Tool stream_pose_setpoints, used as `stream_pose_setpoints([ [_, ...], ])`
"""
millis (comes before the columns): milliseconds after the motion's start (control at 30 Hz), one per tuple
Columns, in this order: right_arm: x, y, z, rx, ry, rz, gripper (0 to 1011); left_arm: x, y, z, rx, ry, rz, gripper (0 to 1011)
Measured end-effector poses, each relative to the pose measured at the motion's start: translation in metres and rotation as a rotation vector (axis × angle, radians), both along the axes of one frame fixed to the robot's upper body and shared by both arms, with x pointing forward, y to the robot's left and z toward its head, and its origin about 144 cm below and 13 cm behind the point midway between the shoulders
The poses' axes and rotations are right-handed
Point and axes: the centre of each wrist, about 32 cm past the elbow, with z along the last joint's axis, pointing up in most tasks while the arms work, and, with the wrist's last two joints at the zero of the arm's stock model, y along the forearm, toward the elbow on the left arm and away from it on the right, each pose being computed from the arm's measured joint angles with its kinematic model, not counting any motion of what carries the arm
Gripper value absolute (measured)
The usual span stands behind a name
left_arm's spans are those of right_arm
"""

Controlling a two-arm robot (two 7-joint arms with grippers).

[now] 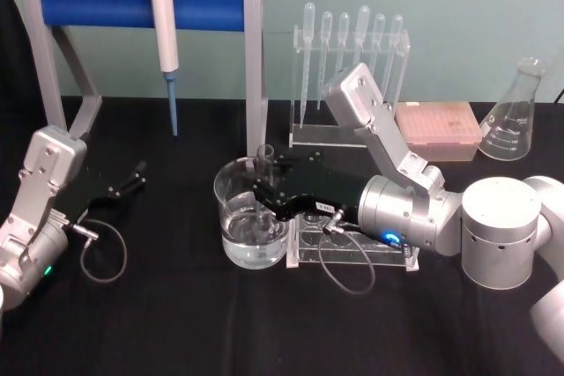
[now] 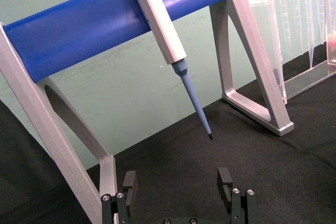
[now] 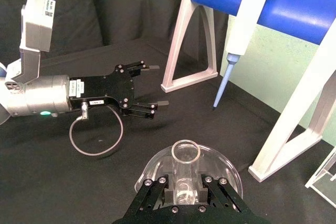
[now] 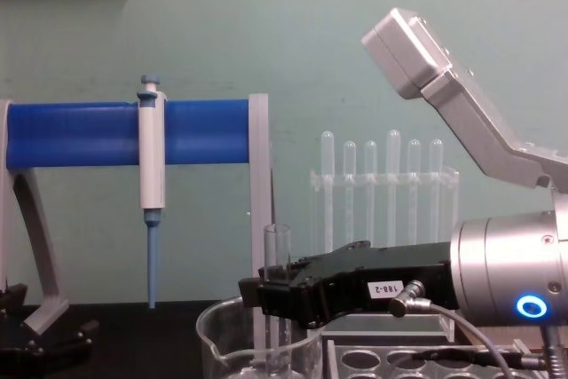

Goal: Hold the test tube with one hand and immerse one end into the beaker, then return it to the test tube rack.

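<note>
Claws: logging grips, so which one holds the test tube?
The right claw, shut on the test tube in the beaker; the left claw is open, empty.

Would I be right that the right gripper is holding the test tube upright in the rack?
Not quite: the right gripper holds the test tube upright in the beaker, not the rack, as the chest view shows.

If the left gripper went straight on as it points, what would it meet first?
Likely the pipette's blue tip hanging from the stand, ahead of the open left gripper; depth is unclear, so it might pass beside it.
</note>
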Motion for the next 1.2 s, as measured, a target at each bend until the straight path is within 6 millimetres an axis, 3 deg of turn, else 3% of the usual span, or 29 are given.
stream_pose_setpoints([
  [1200,0.0000,0.0000,0.0000,0.000,0.000,0.000,228,0.0000,0.0000,0.0000,0.000,0.000,0.000,1000],
])
